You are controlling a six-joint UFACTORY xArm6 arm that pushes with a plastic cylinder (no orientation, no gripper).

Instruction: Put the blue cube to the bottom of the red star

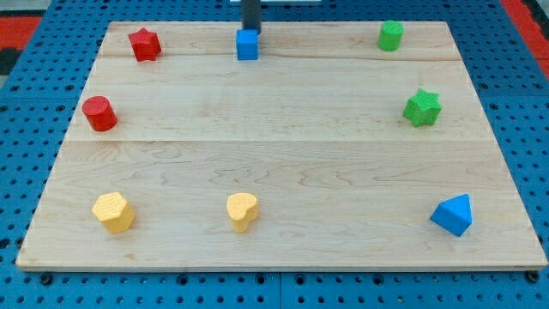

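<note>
One rod, no pincer: you are seeing my tip (pixel 250 32) sitting just behind the blue cube (pixel 247 45), upper centre, holding nothing, positioned for pushing toward the view's bottom.

The small blue cube (pixel 247 45) sits flat and upright near the top edge of the pale wooden bench (pixel 283 163), a little left of that edge's middle, one face turned toward the view's bottom. The small red star-shaped block (pixel 145 44) lies flat near the bench's top-left corner, level with the cube and well apart from it.
</note>
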